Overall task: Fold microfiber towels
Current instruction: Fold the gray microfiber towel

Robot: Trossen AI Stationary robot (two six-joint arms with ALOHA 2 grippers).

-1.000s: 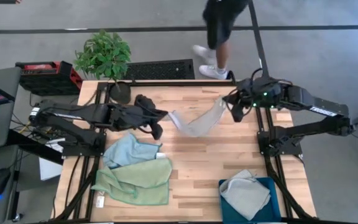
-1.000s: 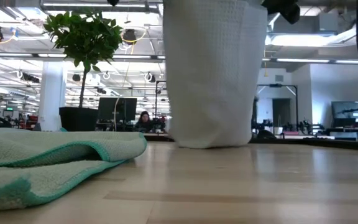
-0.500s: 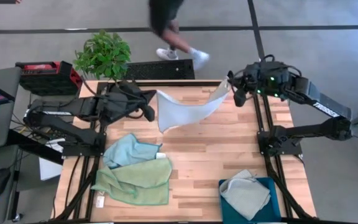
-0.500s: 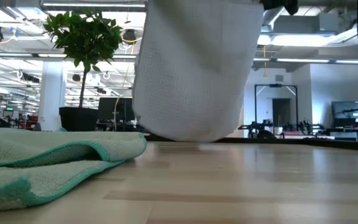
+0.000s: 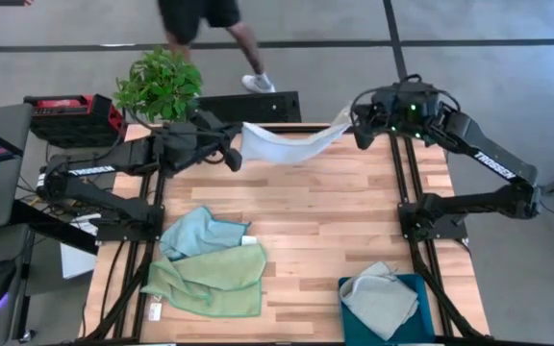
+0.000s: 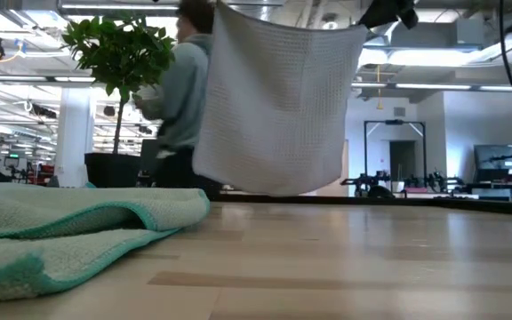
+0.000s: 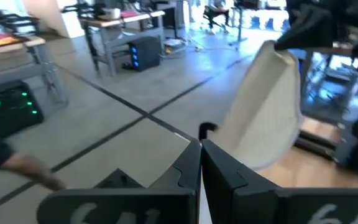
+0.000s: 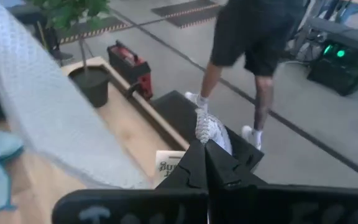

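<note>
A light grey towel [image 5: 287,142] hangs spread between my two grippers over the table's far edge. It is clear of the wood in the low view [image 6: 274,107]. My left gripper [image 5: 232,156] is shut on its left end and my right gripper [image 5: 358,129] on its right end. A light blue towel [image 5: 198,234] and a pale green towel [image 5: 210,282] lie crumpled at the near left, the green one partly over the blue. Another grey towel [image 5: 378,300] lies in the teal bin [image 5: 423,325]. My left gripper pinches the towel's upper left corner [image 7: 225,140] between its shut fingers, coming level from the table's left. The fingers hide the exact spot. The towel runs from there toward the other arm, lifted clear. My right gripper pinches the towel's upper right corner between its two fingers, coming level from the table's right. A small tuft of the corner [image 8: 207,129] sticks out past the fingertips. The rest of the towel [image 8: 42,112] hangs away toward the left arm, clear of the table.
A potted plant [image 5: 159,86] stands at the far left corner, with a red box [image 5: 70,113] beside it off the table. A person [image 5: 200,19] walks past beyond the far edge. Bare wood [image 5: 325,221] lies in the table's middle.
Both grippers have risen and gone toward the table's far edge, still shut on the grey towel. The towel's lower fold, which touched the table, has lifted clear, and the towel now hangs spread out wider between them. The person has walked leftward behind the table.
</note>
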